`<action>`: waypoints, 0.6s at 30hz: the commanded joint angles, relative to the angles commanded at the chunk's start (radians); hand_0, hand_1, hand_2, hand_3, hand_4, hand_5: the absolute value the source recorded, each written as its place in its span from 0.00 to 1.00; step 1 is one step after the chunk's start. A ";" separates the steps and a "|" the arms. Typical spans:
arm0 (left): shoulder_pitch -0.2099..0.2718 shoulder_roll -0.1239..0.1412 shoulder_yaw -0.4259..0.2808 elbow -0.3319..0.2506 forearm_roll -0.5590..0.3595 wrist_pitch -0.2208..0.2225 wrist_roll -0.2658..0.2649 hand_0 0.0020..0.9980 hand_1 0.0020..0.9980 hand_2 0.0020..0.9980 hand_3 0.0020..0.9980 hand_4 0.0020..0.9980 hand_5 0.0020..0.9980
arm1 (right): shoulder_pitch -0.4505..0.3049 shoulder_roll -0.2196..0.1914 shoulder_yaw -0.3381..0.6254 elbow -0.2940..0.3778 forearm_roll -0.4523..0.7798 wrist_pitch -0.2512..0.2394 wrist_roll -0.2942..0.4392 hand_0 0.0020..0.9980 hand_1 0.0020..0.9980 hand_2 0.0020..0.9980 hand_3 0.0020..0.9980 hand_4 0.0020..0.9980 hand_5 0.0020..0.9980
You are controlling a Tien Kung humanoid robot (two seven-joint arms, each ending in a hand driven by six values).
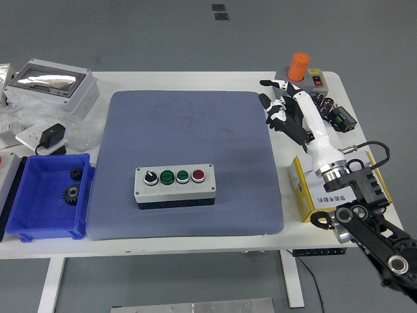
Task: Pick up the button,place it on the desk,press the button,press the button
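A grey button box (174,185) lies flat on the blue-grey mat (189,124), with a black knob, two green buttons and a red button (198,175) on top. My right hand (280,104) is white with black fingertips. It is raised over the mat's far right corner, well away from the box, fingers spread and empty. My left arm is out of view.
A blue bin (45,195) with gears sits at the left. A grey enclosure (49,85) is at the far left. An orange-capped grey unit (298,75), black capacitors (319,107) and a yellow box (306,192) crowd the right side.
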 joint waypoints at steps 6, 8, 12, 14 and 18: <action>0.001 0.010 -0.004 -0.003 0.005 -0.004 0.011 0.85 0.84 0.80 0.90 1.00 0.97 | -0.044 0.012 0.023 -0.018 0.023 0.002 0.028 0.90 0.85 0.85 0.88 0.99 0.84; -0.001 0.014 -0.005 -0.004 0.007 -0.006 0.013 0.85 0.84 0.80 0.90 1.00 0.97 | -0.043 0.016 0.028 -0.022 0.030 0.003 0.034 0.90 0.85 0.85 0.88 0.99 0.84; -0.002 0.020 -0.005 -0.002 0.006 -0.007 0.016 0.85 0.84 0.80 0.90 1.00 0.97 | -0.044 0.023 0.041 -0.029 0.051 0.006 0.049 0.92 0.88 0.88 0.88 0.99 0.88; -0.002 0.022 -0.002 -0.001 0.002 -0.006 0.017 0.85 0.84 0.80 0.90 1.00 0.97 | -0.046 0.026 0.050 -0.033 0.067 0.008 0.061 0.92 0.88 0.88 0.88 0.99 0.88; 0.003 0.024 0.005 0.000 -0.011 -0.002 0.021 0.85 0.84 0.80 0.90 1.00 0.97 | -0.049 0.031 0.065 -0.038 0.088 0.008 0.083 0.92 0.88 0.88 0.88 0.99 0.87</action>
